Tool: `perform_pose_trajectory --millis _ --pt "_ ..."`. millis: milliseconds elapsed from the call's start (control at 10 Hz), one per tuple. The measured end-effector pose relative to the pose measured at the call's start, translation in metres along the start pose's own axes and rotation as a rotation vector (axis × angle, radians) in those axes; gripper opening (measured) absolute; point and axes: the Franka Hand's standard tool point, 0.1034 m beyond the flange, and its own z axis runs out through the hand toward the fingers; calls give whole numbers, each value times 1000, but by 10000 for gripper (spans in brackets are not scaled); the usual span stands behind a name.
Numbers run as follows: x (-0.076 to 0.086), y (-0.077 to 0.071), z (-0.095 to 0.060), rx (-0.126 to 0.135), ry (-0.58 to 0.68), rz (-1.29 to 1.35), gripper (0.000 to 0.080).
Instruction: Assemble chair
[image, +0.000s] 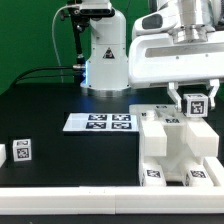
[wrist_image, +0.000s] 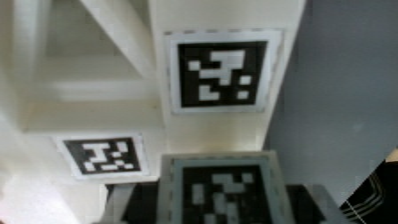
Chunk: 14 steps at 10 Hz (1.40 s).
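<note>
1 robot arm (image: 105, 55); 1 marker board (image: 100, 122), 4 tags; 1 part-built chair (image: 175, 150) at table (image: 50, 110) edge, exterior view's right; 2 loose white parts (image: 21, 151) at opposite edge.

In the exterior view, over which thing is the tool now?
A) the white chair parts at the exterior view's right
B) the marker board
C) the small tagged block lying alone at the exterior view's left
A: the tool hangs over the white chair parts at the exterior view's right, apart from the marker board.
</note>
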Motion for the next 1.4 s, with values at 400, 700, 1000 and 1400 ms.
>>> perform_pose_trajectory --millis 400,700,1000,1400 --pt "0 0 0 0 0 0 639" --pt "0 0 0 0 0 0 648" --pt "8 -10 -17 46 -127 45 649" --pt "-1 -10 -17 69 -414 120 649"
